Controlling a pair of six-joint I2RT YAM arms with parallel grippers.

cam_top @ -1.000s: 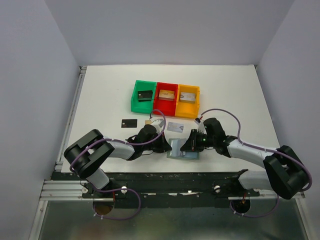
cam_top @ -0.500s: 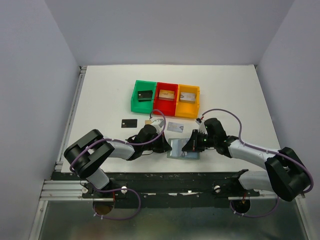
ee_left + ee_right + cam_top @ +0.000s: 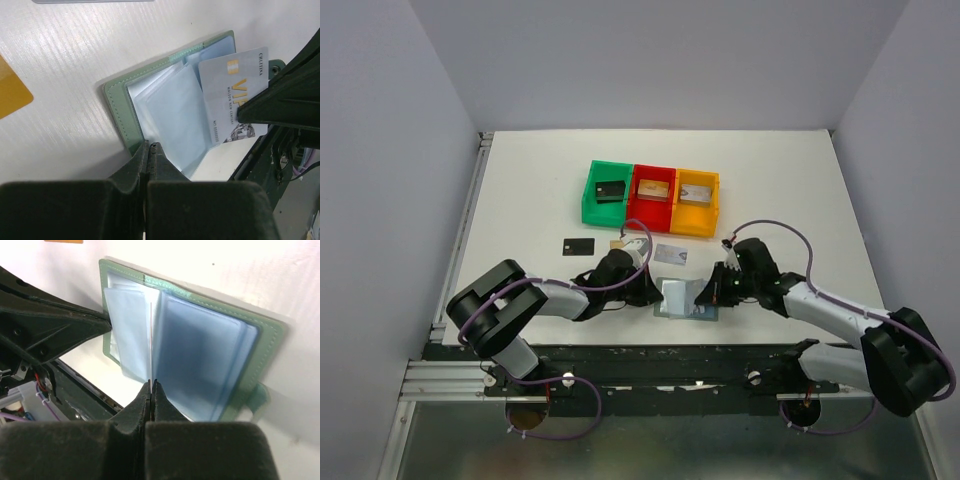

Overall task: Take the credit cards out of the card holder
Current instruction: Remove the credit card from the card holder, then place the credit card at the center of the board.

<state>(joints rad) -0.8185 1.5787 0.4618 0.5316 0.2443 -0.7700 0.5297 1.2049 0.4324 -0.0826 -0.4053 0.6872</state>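
Clamping down, the right gripper [image 3: 151, 386] has gone from part-open a second ago to pressed tight, and it has a catch: the silvery VIP card [image 3: 234, 100], which the right wrist view shows edge-on as a thin line between its fingertips. In the overhead view the arm has also slid slightly to the right. The card now stands mostly clear of the blue sleeves of the card holder [image 3: 675, 297], with only its inner edge still overlapping them.

On the other side, the left gripper [image 3: 148, 148] is squeezed together at the holder's near green edge. It seems to be nipping the cover to anchor it, though the fingers hide the actual contact.

The holder lies open on the table [image 3: 790, 190] between the two arms. Beyond it, three cards are already out: the black card [image 3: 578, 245], the golden-tan card [image 3: 617, 243] and the grey card [image 3: 670, 254]. So another card looks ready to come free with a clean pull away from the left arm.
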